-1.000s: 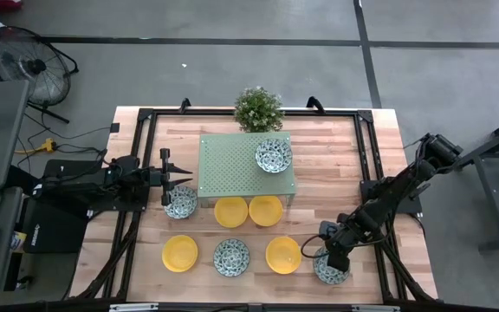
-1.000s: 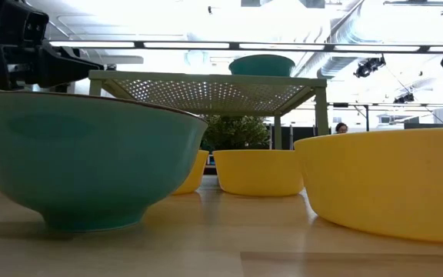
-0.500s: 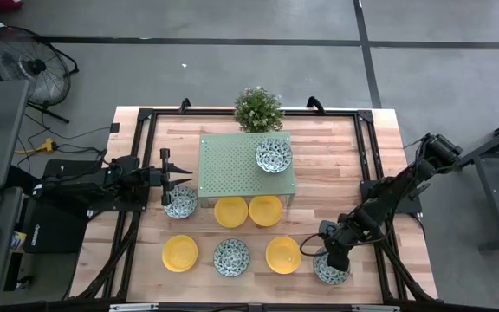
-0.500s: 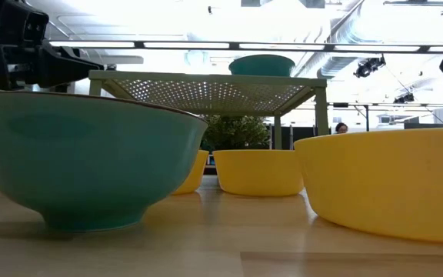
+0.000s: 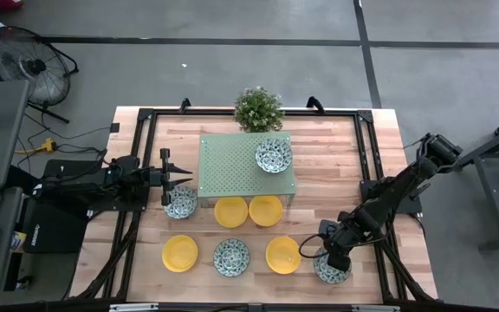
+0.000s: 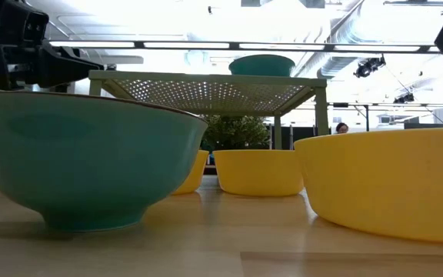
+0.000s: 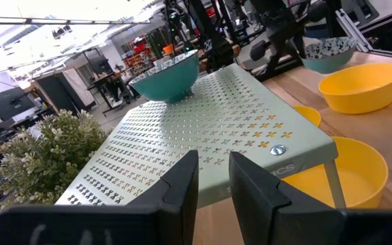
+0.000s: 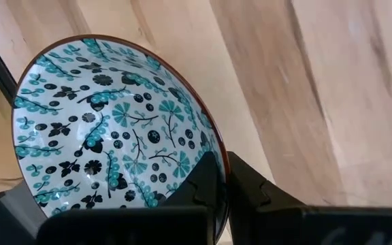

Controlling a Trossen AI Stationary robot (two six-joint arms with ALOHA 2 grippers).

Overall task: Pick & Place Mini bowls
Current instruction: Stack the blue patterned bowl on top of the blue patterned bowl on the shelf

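Right gripper point(image 8: 221, 197) jaws clamp patterned bowl point(image 8: 107, 126) rim, wrist low.

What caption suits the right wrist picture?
Right gripper shut on the rim of a patterned bowl over the wooden table.

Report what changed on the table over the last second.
Almost nothing. The right pincer stays clamped on the rim of the patterned bowl at the table's front right, its arm only edging slightly. The left pincer still waits by the green rack. No other bowl moved.
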